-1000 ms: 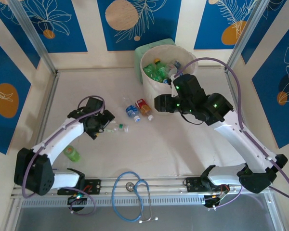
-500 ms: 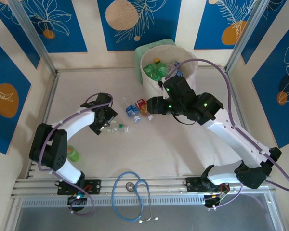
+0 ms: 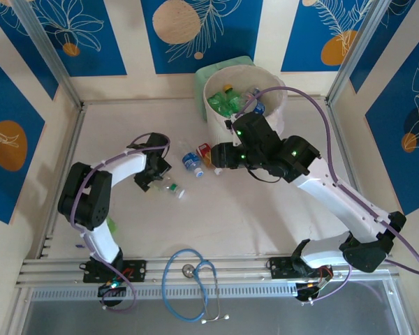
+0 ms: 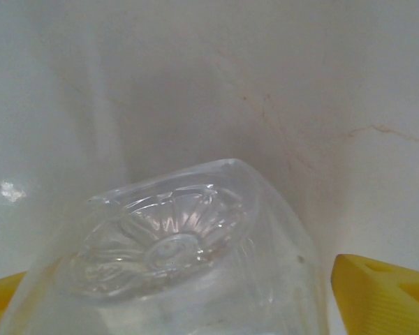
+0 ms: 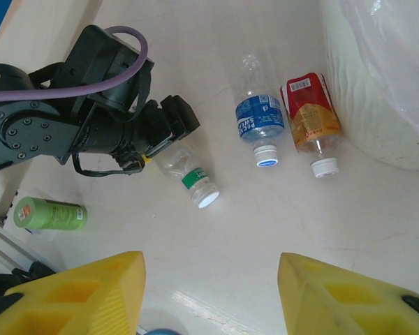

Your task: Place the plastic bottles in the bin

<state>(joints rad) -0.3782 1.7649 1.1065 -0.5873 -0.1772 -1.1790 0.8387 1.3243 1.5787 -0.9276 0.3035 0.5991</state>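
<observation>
Plastic bottles: four on surface (image 3: 265,209), more heaped in bin (image 5: 384,70), uncountable.

- My left end effector (image 4: 195,300): spread astride clear green-label bottle (image 5: 188,174), gap at one finger. Thin round wall may squirt out when squeezed.
- My right end effector (image 5: 209,300): spread, empty, above blue-label bottle (image 5: 260,125) and red-label bottle (image 5: 311,122), side by side. Taking one may roll other.
- My arms near each other: clash risk.
- Green bottle (image 5: 50,214): alone, near edge.
- One stethoscope (image 3: 188,269), one pale green box (image 3: 204,75).
</observation>
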